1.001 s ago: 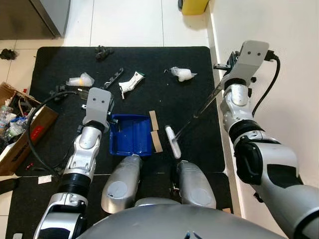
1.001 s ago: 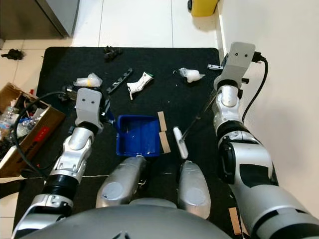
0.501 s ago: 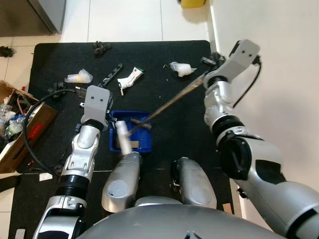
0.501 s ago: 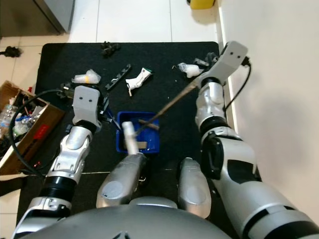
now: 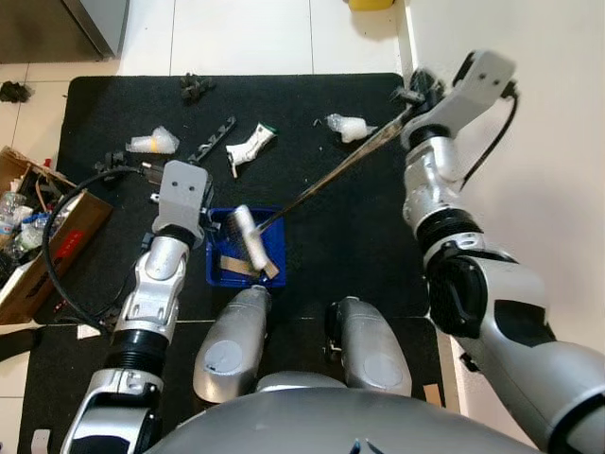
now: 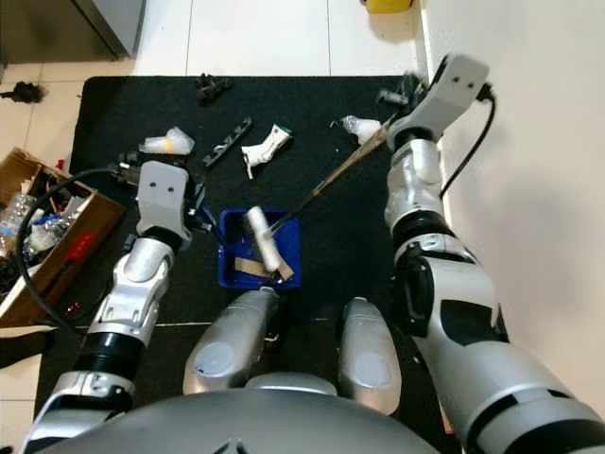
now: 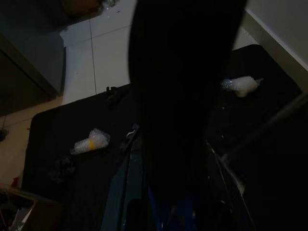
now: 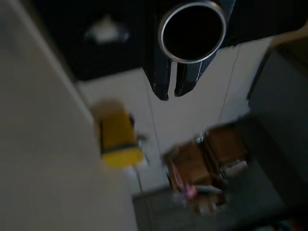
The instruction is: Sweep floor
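The right tool [image 5: 413,97] is pinching the top of a long thin metal broom handle [image 5: 331,178], whose white brush head [image 5: 250,237] is lying over the blue rectangular plastic dustpan [image 5: 217,255], beside two brown strips of cardboard [image 5: 248,268]. The left tool [image 5: 168,196] is sitting at the dustpan's edge; whether it is gripping cannot be told. Beyond it on the black floor mat [image 5: 340,236], a white crumpled wrapper [image 5: 248,148], a clear plastic bag [image 5: 346,127] and a black strip [image 5: 215,148] are lying scattered.

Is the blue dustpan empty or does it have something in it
Not empty. Brown strips lie inside the blue dustpan, and the white brush head rests over it.
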Tool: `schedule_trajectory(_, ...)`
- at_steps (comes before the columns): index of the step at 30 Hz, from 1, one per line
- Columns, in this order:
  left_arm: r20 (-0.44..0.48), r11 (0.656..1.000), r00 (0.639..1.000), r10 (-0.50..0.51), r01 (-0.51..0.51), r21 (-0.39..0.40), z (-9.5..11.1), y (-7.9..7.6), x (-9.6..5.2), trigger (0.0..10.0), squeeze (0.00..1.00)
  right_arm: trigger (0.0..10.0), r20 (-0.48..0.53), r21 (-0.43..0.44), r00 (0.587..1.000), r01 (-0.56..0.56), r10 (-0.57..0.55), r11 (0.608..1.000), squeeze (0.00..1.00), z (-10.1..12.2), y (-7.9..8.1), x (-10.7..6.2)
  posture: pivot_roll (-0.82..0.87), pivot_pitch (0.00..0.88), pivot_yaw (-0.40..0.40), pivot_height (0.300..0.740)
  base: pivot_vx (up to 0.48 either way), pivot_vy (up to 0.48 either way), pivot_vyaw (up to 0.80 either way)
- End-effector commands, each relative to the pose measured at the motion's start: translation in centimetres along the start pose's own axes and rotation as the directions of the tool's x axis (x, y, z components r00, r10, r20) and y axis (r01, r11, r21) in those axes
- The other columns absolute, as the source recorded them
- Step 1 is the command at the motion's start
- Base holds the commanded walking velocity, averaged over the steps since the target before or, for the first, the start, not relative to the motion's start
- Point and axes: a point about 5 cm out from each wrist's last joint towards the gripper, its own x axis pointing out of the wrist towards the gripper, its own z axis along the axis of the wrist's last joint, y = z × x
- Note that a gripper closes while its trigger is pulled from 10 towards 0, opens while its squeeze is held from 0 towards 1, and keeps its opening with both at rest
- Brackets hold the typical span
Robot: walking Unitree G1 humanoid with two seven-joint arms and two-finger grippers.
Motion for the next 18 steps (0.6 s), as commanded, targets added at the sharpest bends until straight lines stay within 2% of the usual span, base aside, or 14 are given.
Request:
schedule_trajectory(1,-0.095,0.999,0.995,0.000,0.005,0.049,-2.0,0.1,-0.8,10.0,0.00,10.0,0.076,-0.047,0.997,0.000,0.003,0.999,0.00,1.3,-0.7,0.1,0.17,0.108,-0.026,0.740,0.000,0.000,0.00)
schedule_trajectory(4,-0.096,0.999,0.995,0.009,-0.004,0.046,-2.0,0.2,-0.8,10.0,0.00,10.0,0.090,-0.090,0.996,0.023,-0.014,0.996,0.00,1.8,-1.7,0.1,0.18,0.105,-0.029,0.740,0.000,0.000,0.00)
schedule_trajectory(10,-0.100,0.999,0.995,0.023,-0.020,0.028,-2.3,0.4,-0.9,10.0,0.00,10.0,0.086,-0.124,0.996,0.044,-0.034,0.991,0.00,1.8,-2.5,-0.1,0.17,0.100,-0.036,0.740,0.000,0.000,0.00)
schedule_trajectory(13,-0.087,1.000,0.996,0.026,-0.027,-0.012,-2.2,0.5,-0.9,10.0,0.00,10.0,0.089,-0.150,0.995,0.067,-0.054,0.986,0.00,1.9,-3.1,-0.3,0.17,0.087,-0.043,0.740,0.000,0.000,0.00)
schedule_trajectory(15,-0.026,0.993,0.999,0.048,-0.050,-0.111,-0.8,1.3,-0.6,10.0,0.00,10.0,0.077,-0.178,0.993,0.102,-0.089,0.979,0.00,1.7,-4.2,-0.8,0.18,0.073,-0.051,0.740,0.000,0.000,0.00)
schedule_trajectory(18,0.019,0.991,0.999,0.045,-0.042,-0.129,0.4,1.4,-0.2,10.0,0.00,10.0,0.056,-0.174,0.993,0.114,-0.106,0.978,0.00,1.4,-4.7,-1.0,0.19,0.060,-0.058,0.740,0.000,0.000,0.00)
